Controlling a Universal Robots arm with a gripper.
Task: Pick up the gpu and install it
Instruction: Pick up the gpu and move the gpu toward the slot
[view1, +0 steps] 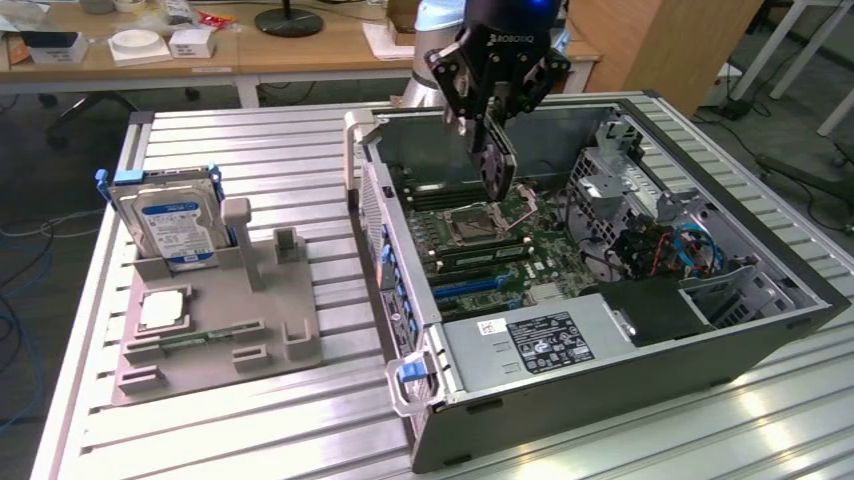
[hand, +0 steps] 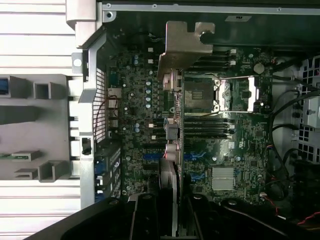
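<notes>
My gripper (view1: 491, 118) hangs over the open computer case (view1: 747, 330), shut on the gpu (view1: 498, 160). The card hangs edge-down from the fingers, above the motherboard (view1: 501, 255) and clear of it. From the wrist camera I look straight down the gpu (hand: 170, 185), seen edge-on between the two black fingers of the gripper (hand: 170, 217). Its silver end bracket (hand: 182, 45) points away from the camera, over the processor socket (hand: 200, 95) area. The blue expansion slots (hand: 152, 156) lie on the board below the card.
A grey holder (view1: 227, 320) on the slatted metal table, at the exterior view's left, carries a silver hard drive (view1: 174, 225), a processor chip (view1: 160, 310) and a narrow memory stick (view1: 200, 335). The power supply (view1: 541, 345) and drive cage (view1: 627, 190) crowd the case.
</notes>
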